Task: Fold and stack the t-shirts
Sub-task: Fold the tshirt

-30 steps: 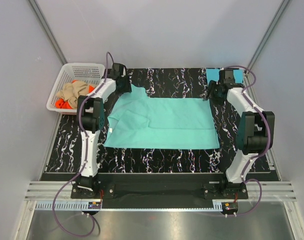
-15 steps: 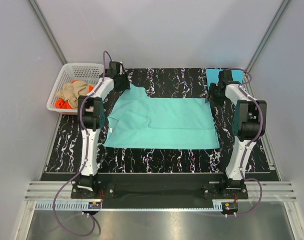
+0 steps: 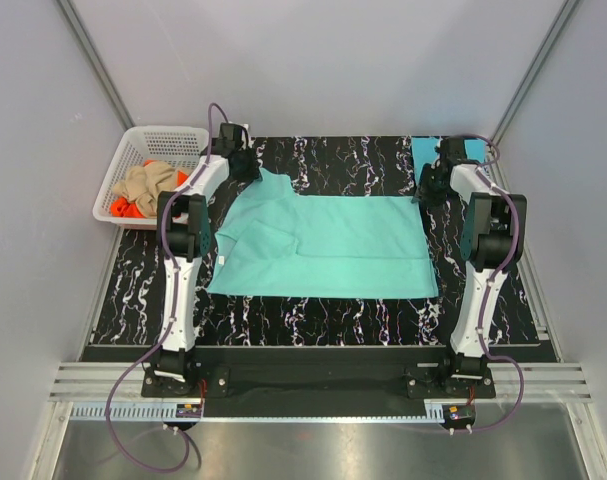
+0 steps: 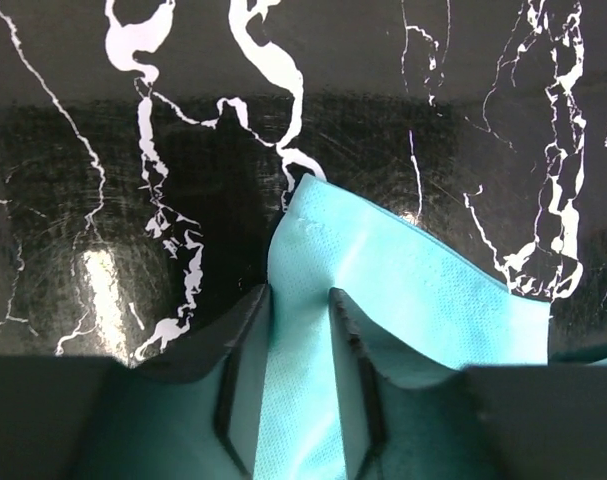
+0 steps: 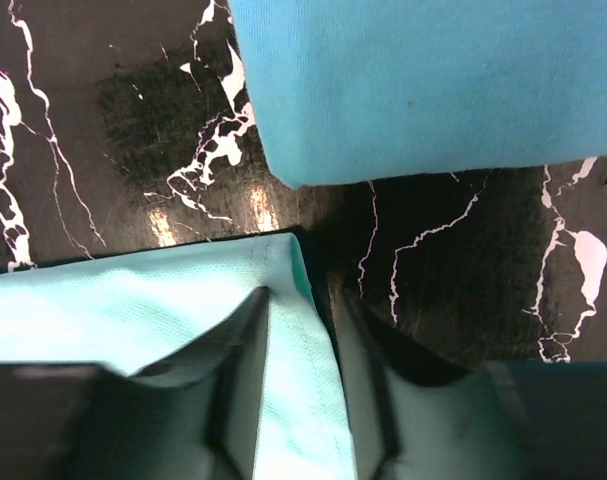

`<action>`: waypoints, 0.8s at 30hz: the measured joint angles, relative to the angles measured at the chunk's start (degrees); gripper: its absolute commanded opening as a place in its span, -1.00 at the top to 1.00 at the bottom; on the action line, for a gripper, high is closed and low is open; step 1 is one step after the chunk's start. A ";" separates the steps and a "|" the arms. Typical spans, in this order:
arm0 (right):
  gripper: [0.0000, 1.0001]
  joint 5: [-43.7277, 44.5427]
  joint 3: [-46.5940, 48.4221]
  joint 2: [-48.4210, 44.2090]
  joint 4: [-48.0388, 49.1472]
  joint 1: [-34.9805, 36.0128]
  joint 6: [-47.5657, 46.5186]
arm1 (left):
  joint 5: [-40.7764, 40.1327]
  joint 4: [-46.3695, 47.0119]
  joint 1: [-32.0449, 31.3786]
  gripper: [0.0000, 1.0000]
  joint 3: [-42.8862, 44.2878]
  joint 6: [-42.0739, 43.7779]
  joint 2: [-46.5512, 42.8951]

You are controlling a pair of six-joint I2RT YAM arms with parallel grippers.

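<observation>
Overhead and wrist views, fold stage. 1 blue shirt (image 3: 426, 150) lies folded at the far right corner of the table (image 3: 333, 318), the only finished piece that I can see. The mint shirt (image 3: 333, 245) is spread flat mid-table, its near part already turned over onto itself; I judge it partly folded, with at least 1 more fold and the stacking to come.

My left pincer (image 4: 298, 300) sits at the far left corner of that shirt, and my right pincer (image 5: 301, 300) sits at its far right corner, just beside the blue shirt. On each side the jaws stand a narrow way apart with mint cloth lying between them. They are still closing and do not clamp it yet.

A tan shirt (image 3: 148, 182) and an orange shirt (image 3: 118, 208) lie crumpled in the white basket (image 3: 158, 131) at the left, untouched. By my reckoning, well under half of the task is done.
</observation>
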 measured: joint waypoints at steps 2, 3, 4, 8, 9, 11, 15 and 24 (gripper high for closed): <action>0.54 -0.24 0.35 0.42 -0.13 0.00 -0.22 | 0.37 0.11 0.07 0.60 0.02 -0.15 0.13; 0.67 -0.39 0.74 0.70 -0.22 -0.04 -0.55 | 0.66 0.11 0.11 0.69 0.02 -0.15 0.20; 0.80 -0.57 1.03 1.01 -0.22 -0.04 -0.72 | 0.96 0.22 0.15 0.95 0.02 -0.24 0.22; 1.00 -0.96 1.27 1.33 -0.17 -0.04 -1.18 | 2.80 0.57 0.66 1.00 0.02 -0.55 0.22; 1.00 -0.98 1.25 1.33 -0.09 -0.04 -1.18 | 3.19 0.81 0.83 1.00 0.02 -0.81 0.22; 1.00 -0.94 1.03 1.29 0.48 -0.04 -1.16 | 4.00 1.18 1.25 1.00 0.00 -1.44 0.13; 1.00 -0.52 -2.27 -0.42 3.89 -0.04 -1.18 | 5.03 2.49 1.75 1.00 -2.05 -2.21 -2.05; 0.21 -2.40 2.16 0.46 1.36 -0.15 -1.42 | 7.58 5.46 1.84 1.00 -5.44 -2.36 -11.21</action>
